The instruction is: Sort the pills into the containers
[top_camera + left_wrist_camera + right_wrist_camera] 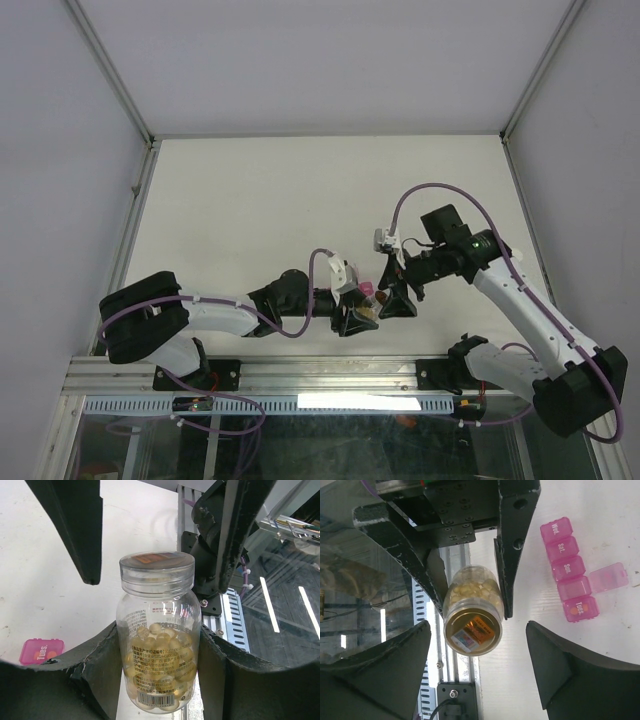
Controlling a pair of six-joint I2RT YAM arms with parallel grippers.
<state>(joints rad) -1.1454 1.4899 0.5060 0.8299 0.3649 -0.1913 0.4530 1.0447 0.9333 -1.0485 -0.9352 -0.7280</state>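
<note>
top: overhead, distant | wrists: close, facing each other | shared: bottle point(157, 645), containers point(568, 570)

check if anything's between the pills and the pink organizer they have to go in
Yes: the clear lid is on the bottle, shutting in the pills. The left hand holds that bottle. On the pink organizer, one compartment's flap stands open.

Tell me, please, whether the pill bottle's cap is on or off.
On: the clear cap sits on the bottle held in the left end effector.

bottle point(472, 612) stands before the right gripper point(479, 630); containers point(568, 569) lie just beside.
</note>
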